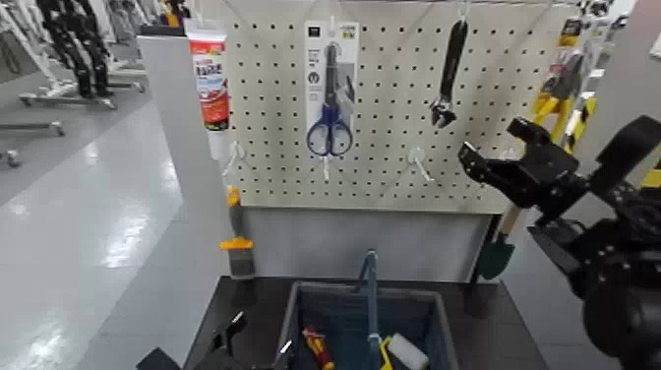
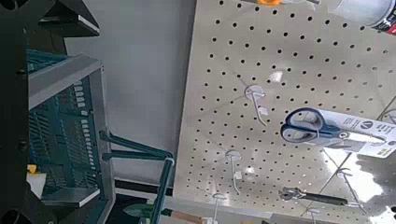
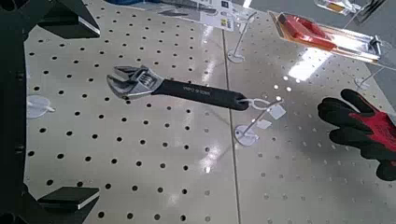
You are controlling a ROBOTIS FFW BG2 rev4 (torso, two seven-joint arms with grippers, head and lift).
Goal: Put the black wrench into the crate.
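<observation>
Wrench: there it is, the black wrench [image 1: 452,59], hanging head-down on the pegboard [image 1: 266,89], upper right of the head view, nothing gripping it.
My right gripper: out at the right of the frame, fingers spread wide, empty, facing the wrench.
My left gripper [image 2: 82,107]: low, lower left of the head view, fingers apart, empty.
Crate: the crate [image 1: 393,290] waits at bottom centre on the tabletop [image 1: 492,315], handle [image 1: 372,305] upright.
Handling: looks like rigid metal, fairly heavy for its slim build, hardly fragile; the smooth black handle could slip, and the heavier head could swing it round.
Where to hold: I'd go for the flat of the handle just above the head, squarely, then ease the loop [image 3: 257,103] off its hook [image 3: 252,121].
Lettering: a small pale line runs along the wrench handle, too tiny to read.
Other labels: red-and-white print on the tube [image 1: 210,84], a printed card behind the blue-handled scissors [image 1: 330,128]; no brand I can make out.
</observation>
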